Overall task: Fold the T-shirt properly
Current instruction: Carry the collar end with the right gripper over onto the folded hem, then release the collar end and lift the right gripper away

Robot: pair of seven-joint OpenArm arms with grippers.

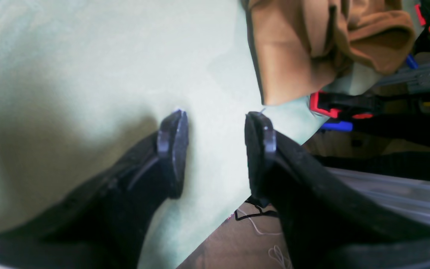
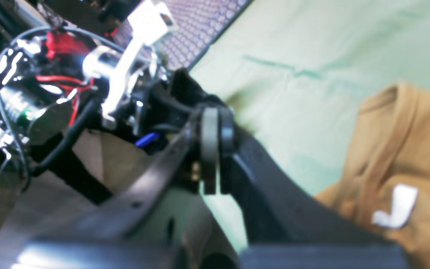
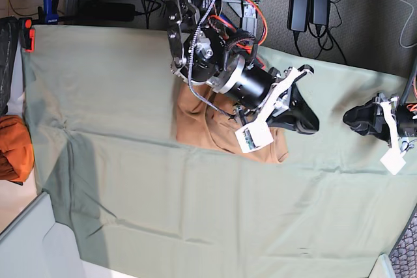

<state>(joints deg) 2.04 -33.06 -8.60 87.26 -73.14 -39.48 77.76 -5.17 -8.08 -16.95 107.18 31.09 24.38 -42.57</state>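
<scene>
Lying crumpled at the centre of the base view on the green cloth (image 3: 130, 213), the T-shirt (image 3: 195, 125) could be dragged out of shape if it is snagged by the empty, closed right gripper (image 3: 306, 118), while the left gripper (image 1: 215, 149) is held open, empty.

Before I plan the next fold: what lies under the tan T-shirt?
The T-shirt lies on the sage-green cloth, which shows all around it. The right arm hangs over its upper part, hiding that stretch. What the green cloth covers cannot be seen.
</scene>
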